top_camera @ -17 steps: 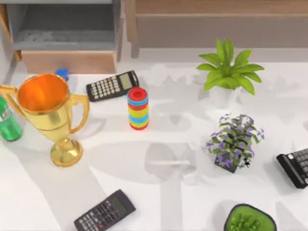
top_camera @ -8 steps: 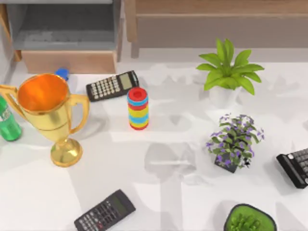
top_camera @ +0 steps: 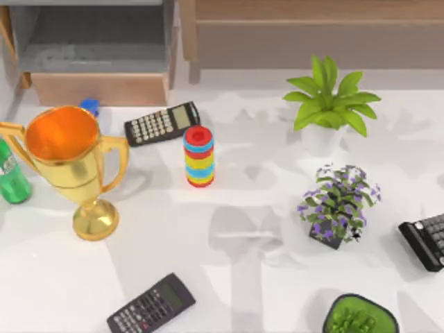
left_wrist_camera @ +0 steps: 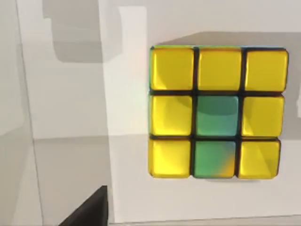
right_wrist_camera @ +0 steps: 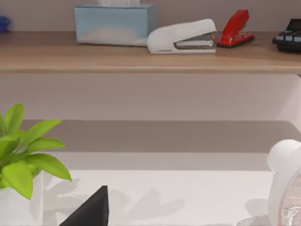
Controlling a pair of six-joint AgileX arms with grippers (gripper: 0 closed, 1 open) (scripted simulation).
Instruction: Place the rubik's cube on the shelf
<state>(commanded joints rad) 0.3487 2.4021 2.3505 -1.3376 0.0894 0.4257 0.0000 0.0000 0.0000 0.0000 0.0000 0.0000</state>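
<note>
The rubik's cube (left_wrist_camera: 217, 112) lies on the white table close below my left wrist camera, its yellow and green face turned toward it. A dark part of my left gripper (left_wrist_camera: 89, 212) pokes in at the picture's edge, apart from the cube. The shelf (top_camera: 312, 10) is the long wooden board along the table's back right, and the right wrist view looks at this shelf (right_wrist_camera: 141, 59) from the front. A dark part of my right gripper (right_wrist_camera: 91, 209) pokes in there, above the table.
The shelf carries a blue tissue box (right_wrist_camera: 115, 23), a white stapler (right_wrist_camera: 181, 37) and a red stapler (right_wrist_camera: 235, 29). On the table stand a gold trophy (top_camera: 69, 163), a ring stack (top_camera: 199, 157), two calculators (top_camera: 161, 123) (top_camera: 151, 305), three plants (top_camera: 329, 104) (top_camera: 338, 205) and a wooden box (top_camera: 94, 48).
Shadows on the tabletop have shifted a little, mostly at the front left. None of the objects has moved.
</note>
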